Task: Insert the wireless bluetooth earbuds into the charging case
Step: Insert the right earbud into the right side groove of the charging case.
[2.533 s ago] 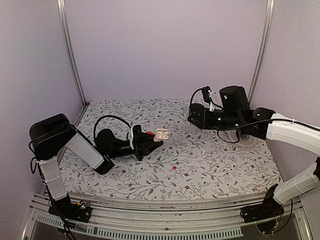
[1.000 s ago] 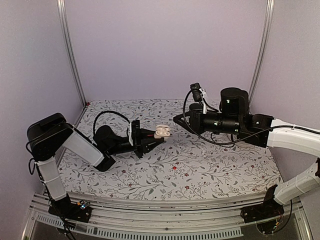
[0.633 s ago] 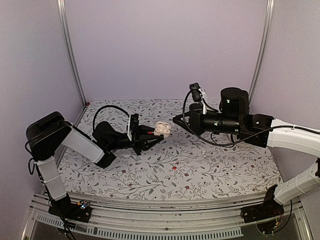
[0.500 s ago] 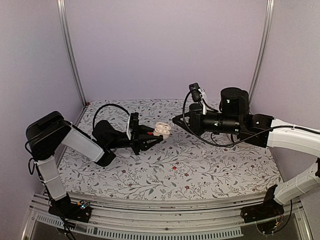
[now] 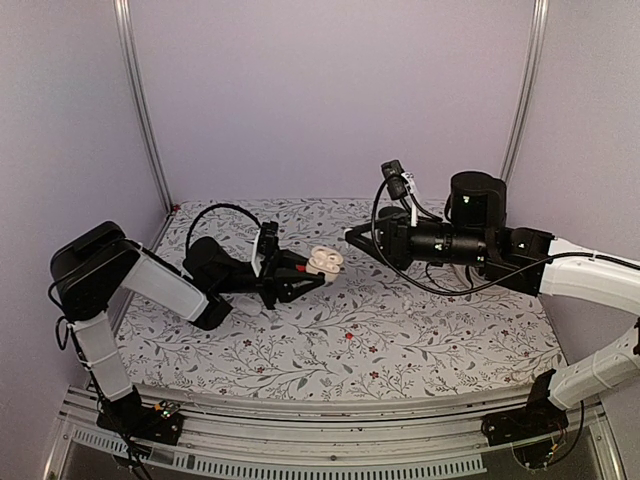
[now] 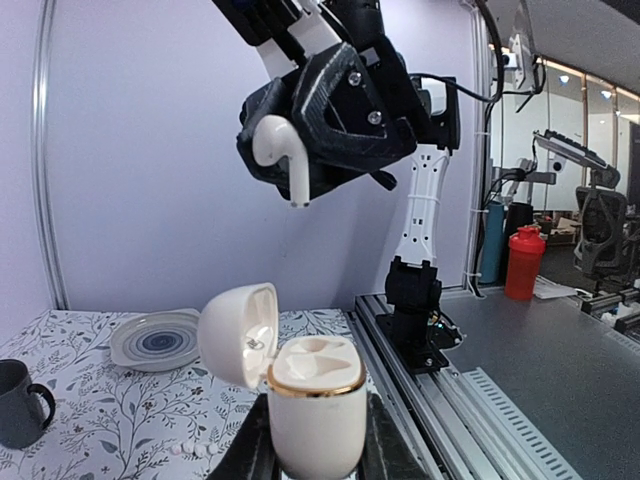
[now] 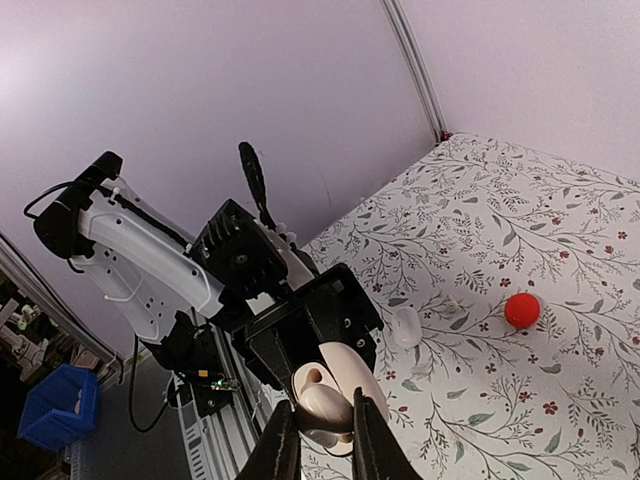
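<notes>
The left tool (image 6: 318,448), fingers cropped by the left wrist view's lower edge, is clamped on the charging case (image 6: 315,395), lifted off the counter (image 5: 400,340), lid open; whether its hollows hold anything is unclear. Near its open top, apart, the right tool (image 6: 292,165) pinches one earbud (image 6: 275,140), stem toward the case. Behind, a mug (image 6: 20,400) is cut by the frame
</notes>
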Robot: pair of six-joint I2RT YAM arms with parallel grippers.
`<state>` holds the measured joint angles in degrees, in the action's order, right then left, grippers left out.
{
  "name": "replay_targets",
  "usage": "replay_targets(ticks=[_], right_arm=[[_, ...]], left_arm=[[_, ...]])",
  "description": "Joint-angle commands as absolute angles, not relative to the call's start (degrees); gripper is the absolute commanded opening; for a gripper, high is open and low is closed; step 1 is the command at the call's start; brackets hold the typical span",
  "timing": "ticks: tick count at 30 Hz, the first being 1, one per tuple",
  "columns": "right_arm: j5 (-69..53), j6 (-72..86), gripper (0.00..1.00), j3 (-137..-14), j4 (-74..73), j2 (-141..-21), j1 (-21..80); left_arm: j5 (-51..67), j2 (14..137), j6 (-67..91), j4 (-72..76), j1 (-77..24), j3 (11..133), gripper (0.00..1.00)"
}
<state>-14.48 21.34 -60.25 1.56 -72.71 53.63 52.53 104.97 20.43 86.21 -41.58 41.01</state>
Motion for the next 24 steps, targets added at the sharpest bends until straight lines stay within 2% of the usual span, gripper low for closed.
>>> replay_targets(ticks=[1, 24], right_arm=[[-16.88, 20.01, 0.18, -58.77, 4.17, -70.94, 53.99], [-26.33, 16.56, 0.18, -61.02, 5.3, -73.97, 53.93]], left_arm=[[53.09, 103.03, 20.09, 104.33, -40.91, 41.9, 0.0], [46.34, 100.3, 9.67, 102.51, -42.36, 39.54, 0.0]])
